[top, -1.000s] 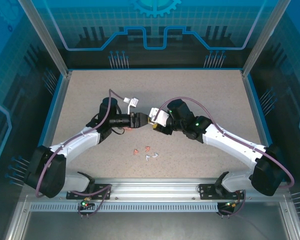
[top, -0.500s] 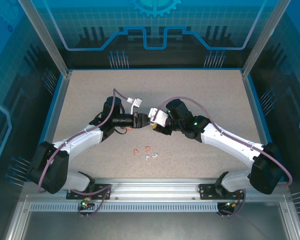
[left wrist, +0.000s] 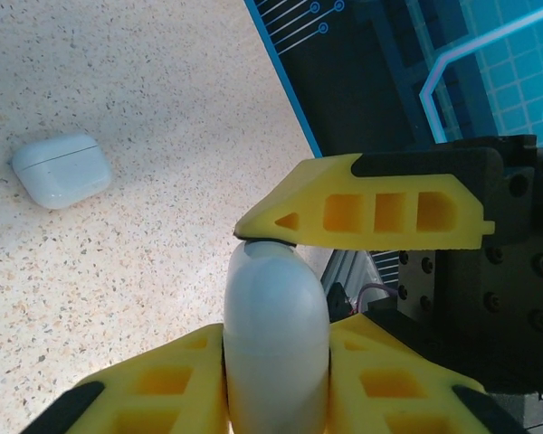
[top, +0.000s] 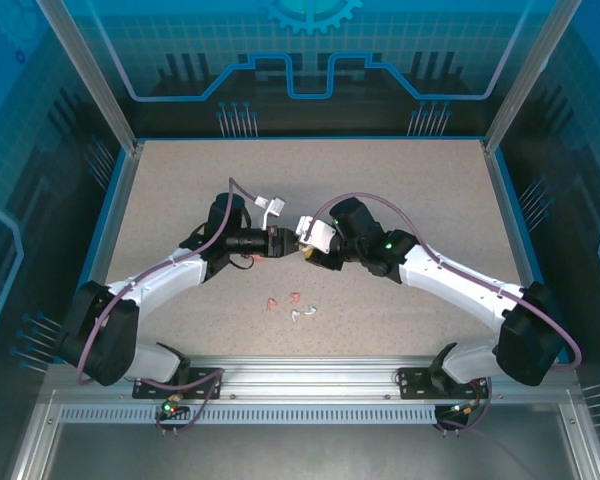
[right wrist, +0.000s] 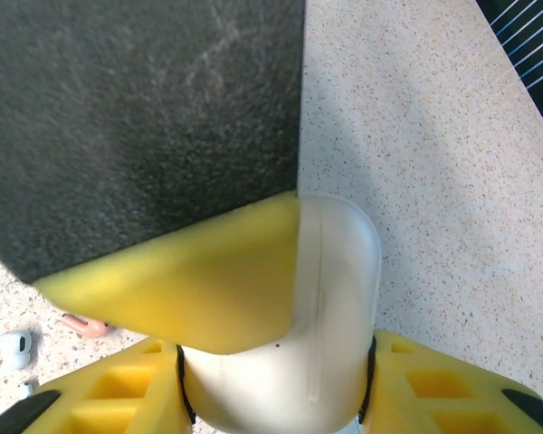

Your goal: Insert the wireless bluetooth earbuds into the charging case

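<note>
The left gripper (top: 284,243) and the right gripper (top: 303,248) meet tip to tip at mid-table, both clamped on one white charging case (left wrist: 276,344). The earbuds (top: 295,298), salmon and white, lie loose on the table (top: 410,180), apart from both grippers, nearer the arm bases.

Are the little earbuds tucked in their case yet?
Not yet. Nothing looks done: the earbuds lie loose on the table. In hand: the left fingers and right fingers both pinch one white charging case, which looks shut. Left: open it and put the earbuds in.
</note>
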`<state>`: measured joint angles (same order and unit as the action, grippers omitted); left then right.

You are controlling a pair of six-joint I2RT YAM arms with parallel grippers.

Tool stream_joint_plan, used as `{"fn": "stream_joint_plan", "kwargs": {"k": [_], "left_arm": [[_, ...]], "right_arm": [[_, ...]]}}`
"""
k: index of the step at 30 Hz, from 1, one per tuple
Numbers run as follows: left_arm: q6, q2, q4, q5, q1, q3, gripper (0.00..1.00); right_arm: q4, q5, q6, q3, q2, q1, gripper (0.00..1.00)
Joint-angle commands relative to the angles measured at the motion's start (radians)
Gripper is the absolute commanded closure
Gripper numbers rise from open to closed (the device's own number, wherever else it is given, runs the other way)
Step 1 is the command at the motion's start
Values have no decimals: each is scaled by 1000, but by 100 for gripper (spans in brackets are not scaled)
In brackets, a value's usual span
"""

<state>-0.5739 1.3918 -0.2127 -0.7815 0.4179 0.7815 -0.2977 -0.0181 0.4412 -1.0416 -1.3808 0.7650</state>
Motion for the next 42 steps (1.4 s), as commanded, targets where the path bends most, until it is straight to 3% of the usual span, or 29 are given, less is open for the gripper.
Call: {"fn": "stream_joint_plan", "kwargs": {"k": [1, 10, 16, 21, 27, 42], "left_arm": [[34, -8, 0, -43, 25, 44, 77], [69, -74, -91, 33, 25, 17, 80], [111, -141, -244, 113, 25, -34, 85], [174, -187, -485, 159, 25, -108, 86], [270, -194, -861, 178, 24, -203, 95], [292, -145, -981, 136, 27, -174, 99]], "right_arm": [[6, 17, -35, -45, -8, -10, 55], [-21, 89, -126, -32, 112, -61, 18], [15, 222, -223, 24, 274, -137, 0], [131, 320, -345, 87, 383, -199, 0], [228, 381, -437, 86, 391, -211, 1], [250, 431, -440, -97, 223, -205, 18]]}}
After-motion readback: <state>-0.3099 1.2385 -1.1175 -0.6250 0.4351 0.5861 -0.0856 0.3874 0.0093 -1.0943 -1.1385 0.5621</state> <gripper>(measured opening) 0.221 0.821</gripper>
